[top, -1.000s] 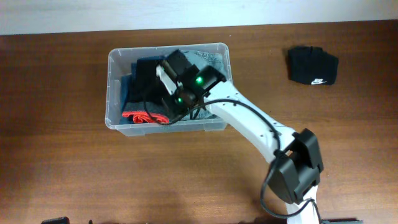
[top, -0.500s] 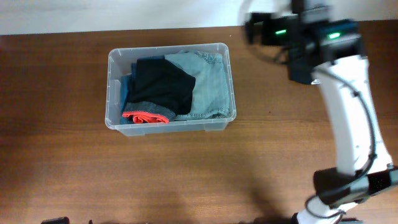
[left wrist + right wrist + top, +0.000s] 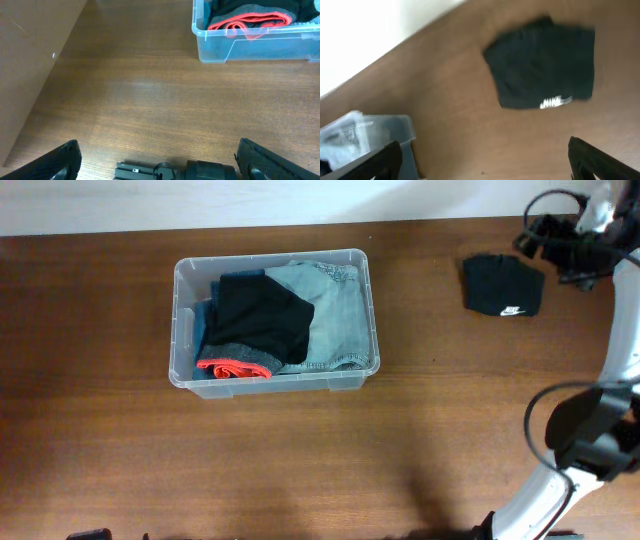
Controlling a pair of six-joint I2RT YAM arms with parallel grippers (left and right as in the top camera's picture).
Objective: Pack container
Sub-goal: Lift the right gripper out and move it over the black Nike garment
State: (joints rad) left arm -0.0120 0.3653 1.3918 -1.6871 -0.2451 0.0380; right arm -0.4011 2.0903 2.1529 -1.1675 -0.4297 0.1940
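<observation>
Both jaws gape empty; the container (image 3: 183, 330) lies ahead of left jaws, well apart from right jaws

The right arm (image 3: 625, 330) is made of white tubular links, with a bulky black joint housing (image 3: 590, 435) set between them. Thin black cables (image 3: 528, 428) curl off the housing and around the black right hand (image 3: 560, 245). Seen from the wrist cameras, each hand has matte black fingers (image 3: 380, 162). The left hand (image 3: 160, 155) has a black, ridged body (image 3: 175, 171) behind them.
</observation>
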